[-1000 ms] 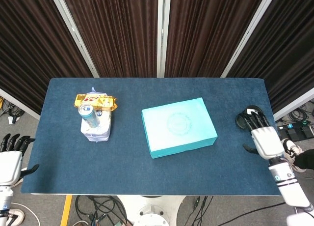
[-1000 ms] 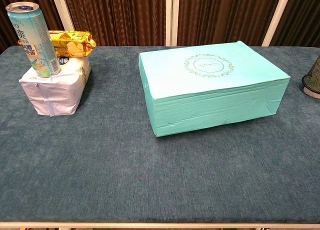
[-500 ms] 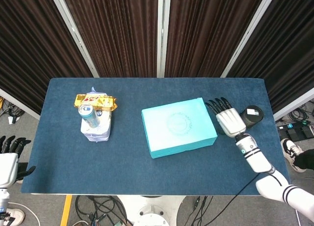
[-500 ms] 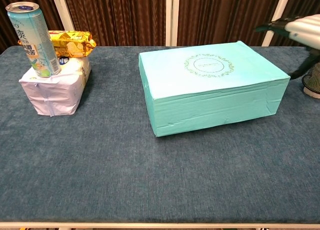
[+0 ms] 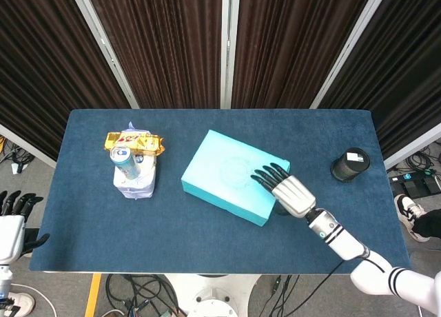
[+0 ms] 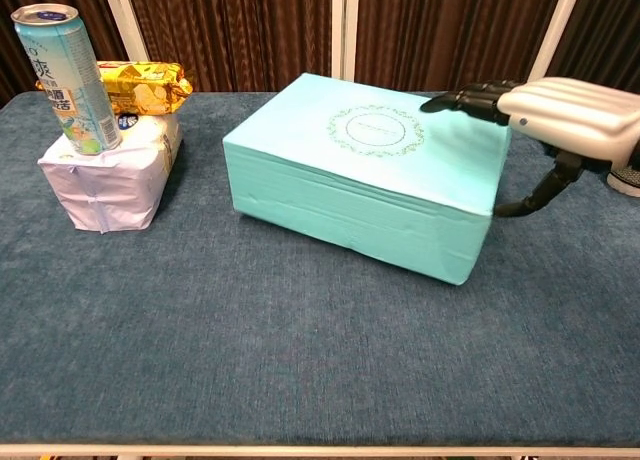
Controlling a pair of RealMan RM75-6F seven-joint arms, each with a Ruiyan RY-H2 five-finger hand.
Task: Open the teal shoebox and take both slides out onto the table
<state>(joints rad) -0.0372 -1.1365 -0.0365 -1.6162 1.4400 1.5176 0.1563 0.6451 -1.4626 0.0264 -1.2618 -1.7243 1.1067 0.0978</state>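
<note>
The teal shoebox [image 5: 234, 177] is seen near the middle of the blue table [image 5: 207, 241], lid still on, turned so that its long axis runs from about 10 o'clock to 4 o'clock in the head view. A round printed emblem [image 6: 375, 130] is carried on the lid.

The right hand [image 5: 288, 190] is held flat over the box's 4 o'clock end, palm down, with its dark fingers [image 5: 265, 175] stretched out and slightly apart over the lid; nothing is gripped. Whether the fingertips actually touch the lid cannot be judged from either view, though in the chest view they appear to hover just above it. The thumb [image 6: 540, 192] is seen hanging down beside the box's right end wall.

The left hand [image 5: 12, 224] is found off the table's edge at about 8 o'clock, holding nothing, fingers extended and apart.

At 9 o'clock from the box, well apart from it, a white wrapped package [image 6: 108, 175] is placed, with a drink can [image 6: 68, 82] standing upright on it and a yellow snack bag [image 6: 143, 85] lying on its far side. A black cylindrical object [image 5: 350, 165] is set near the table's right edge, at about 3 o'clock from the box.
</note>
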